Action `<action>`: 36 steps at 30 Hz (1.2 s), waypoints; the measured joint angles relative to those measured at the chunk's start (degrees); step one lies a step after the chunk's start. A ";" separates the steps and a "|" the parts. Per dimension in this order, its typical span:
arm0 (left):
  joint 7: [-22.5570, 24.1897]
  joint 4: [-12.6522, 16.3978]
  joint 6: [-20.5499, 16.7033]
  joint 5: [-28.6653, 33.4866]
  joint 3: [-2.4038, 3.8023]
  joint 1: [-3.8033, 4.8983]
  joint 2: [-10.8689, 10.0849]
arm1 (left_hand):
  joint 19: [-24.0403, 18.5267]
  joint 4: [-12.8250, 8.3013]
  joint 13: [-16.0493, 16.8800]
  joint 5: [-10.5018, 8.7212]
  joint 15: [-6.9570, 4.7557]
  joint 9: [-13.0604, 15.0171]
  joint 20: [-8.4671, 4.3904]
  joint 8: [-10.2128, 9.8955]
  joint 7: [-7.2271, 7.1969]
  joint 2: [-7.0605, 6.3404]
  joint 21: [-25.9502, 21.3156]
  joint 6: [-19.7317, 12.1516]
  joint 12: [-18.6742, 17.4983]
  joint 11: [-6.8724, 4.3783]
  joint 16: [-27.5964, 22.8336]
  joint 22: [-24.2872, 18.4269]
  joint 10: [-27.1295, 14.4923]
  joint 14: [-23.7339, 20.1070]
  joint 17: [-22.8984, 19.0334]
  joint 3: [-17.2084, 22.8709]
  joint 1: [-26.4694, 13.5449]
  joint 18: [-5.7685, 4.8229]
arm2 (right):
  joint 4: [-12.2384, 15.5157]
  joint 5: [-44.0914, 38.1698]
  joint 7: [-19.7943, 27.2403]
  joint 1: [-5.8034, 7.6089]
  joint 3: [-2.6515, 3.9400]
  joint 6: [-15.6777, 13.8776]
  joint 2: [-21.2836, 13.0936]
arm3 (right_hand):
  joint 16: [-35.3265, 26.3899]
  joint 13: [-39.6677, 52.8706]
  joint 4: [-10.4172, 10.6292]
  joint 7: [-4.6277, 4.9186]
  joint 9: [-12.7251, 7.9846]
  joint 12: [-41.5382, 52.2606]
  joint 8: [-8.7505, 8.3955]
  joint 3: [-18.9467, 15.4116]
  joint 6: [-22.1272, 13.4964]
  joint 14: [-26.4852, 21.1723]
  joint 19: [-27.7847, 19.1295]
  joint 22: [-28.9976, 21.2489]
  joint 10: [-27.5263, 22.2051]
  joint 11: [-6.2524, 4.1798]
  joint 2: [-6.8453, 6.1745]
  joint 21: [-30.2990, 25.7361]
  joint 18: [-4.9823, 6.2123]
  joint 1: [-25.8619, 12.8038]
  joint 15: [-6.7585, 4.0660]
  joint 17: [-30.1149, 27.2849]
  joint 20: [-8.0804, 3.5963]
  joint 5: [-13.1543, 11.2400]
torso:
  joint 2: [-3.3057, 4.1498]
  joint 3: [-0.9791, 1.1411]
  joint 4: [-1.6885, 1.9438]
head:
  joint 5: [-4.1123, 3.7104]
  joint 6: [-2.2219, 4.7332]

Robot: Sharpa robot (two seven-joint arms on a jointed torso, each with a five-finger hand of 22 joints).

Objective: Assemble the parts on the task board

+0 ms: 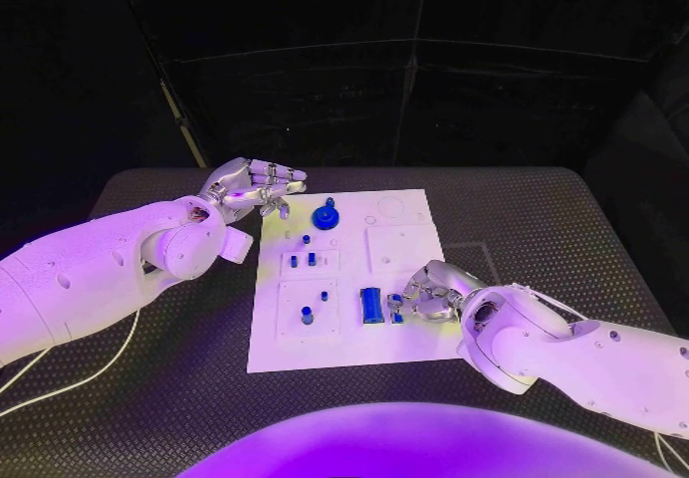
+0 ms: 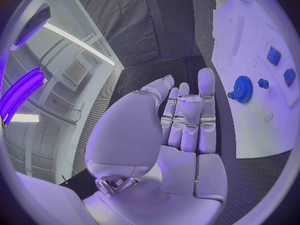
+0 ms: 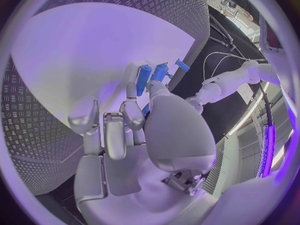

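— Head view first: where do the edges run?
— White task board lies mid-tabletop, bare mat on every side.
— Left robot hand?
— Beside the board's far left corner, fingers mostly extended, holding nothing, near the blue gear.
— Right robot hand?
— Over the near right part, hovering empty above a small blue part beside the blue bar.

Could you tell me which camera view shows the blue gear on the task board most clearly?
The left wrist view: the blue gear appears large, teeth visible, lying on the task board beyond the left hand. The head view shows it small. In the right wrist view I cannot make it out.
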 measured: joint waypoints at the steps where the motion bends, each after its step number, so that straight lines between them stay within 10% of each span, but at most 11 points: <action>1: -0.01 0.01 0.01 0.00 0.00 0.00 0.00 | 0.00 0.00 0.00 0.00 0.00 0.00 0.00 0.00 0.00 0.00 0.00 0.00 0.00 0.00 0.00 0.00 0.00 0.00 -0.02 0.00 0.00 0.00 | -0.04 -0.09 -0.06 0.00 0.00 0.01 0.05 | 0.00 0.00 -0.08 0.00 0.10 0.00 0.13 -0.23 0.00 0.00 0.00 -0.06 0.00 0.00 0.09 0.00 0.00 -0.16 0.00 0.00 0.00 -0.64 | 0.00 0.00 -0.01 | 0.00 0.00; 19: -0.18 0.04 0.14 0.00 0.00 0.00 -0.11 | 0.00 0.00 0.00 0.00 0.00 0.00 0.00 0.00 0.00 0.00 0.00 0.00 0.00 0.00 0.00 -0.06 0.00 0.00 -0.12 0.00 0.00 0.00 | -0.16 -0.90 -0.40 -0.01 0.00 0.03 0.33 | -0.01 0.09 0.19 0.21 1.16 -0.01 1.12 -7.08 -0.21 0.00 0.00 -0.37 -0.01 0.00 0.54 0.00 0.00 -4.65 0.00 -0.01 0.00 -17.41 | -0.01 0.01 -0.02 | 0.08 -0.14; 36: -0.33 0.14 0.24 0.00 0.00 0.00 -0.40 | 0.00 0.00 0.00 0.00 0.00 0.00 0.00 0.00 0.00 0.00 0.00 0.00 0.00 0.00 0.00 -0.06 0.00 0.00 -0.11 0.00 0.00 0.00 | 1.98 -0.90 2.17 -0.02 -0.03 0.74 -2.89 | -0.01 0.21 -0.94 0.22 1.54 -0.01 1.46 -7.76 -0.62 0.00 -0.01 -0.36 -0.01 0.00 1.13 -0.24 -0.01 -0.45 0.01 -0.02 0.00 -18.71 | -0.05 0.01 -0.05 | -0.02 -0.05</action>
